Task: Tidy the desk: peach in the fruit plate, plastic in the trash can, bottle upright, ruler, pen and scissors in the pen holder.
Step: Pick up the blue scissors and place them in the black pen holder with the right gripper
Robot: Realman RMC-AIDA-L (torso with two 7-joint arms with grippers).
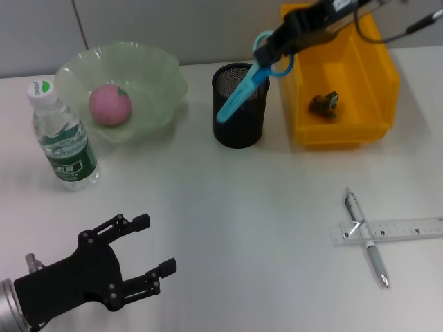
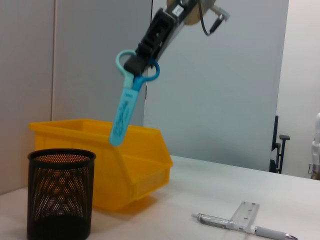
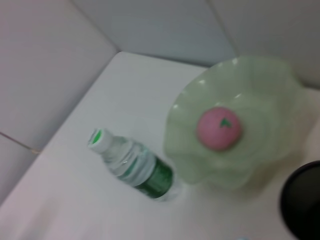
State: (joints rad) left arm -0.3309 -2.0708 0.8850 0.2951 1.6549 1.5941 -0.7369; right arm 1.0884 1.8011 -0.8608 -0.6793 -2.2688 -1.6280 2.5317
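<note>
1. Bottle (image 1: 64, 140): green label carries white print, too small to read.
2. Bottle cap (image 1: 41, 90): green mark on white, no legible wording.
3. Ruler (image 1: 387, 231): graduation marks visible along its edge; numerals not readable.

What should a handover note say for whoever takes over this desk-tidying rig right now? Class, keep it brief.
Right claw: shut on the scissors, held above the pen holder, not yet in.
Left claw: open, idle near the table's front edge.
Done: peach in fruit plate, bottle upright, plastic in yellow bin.
Left: drop scissors in; then pen and ruler, crossed on the table.
</note>
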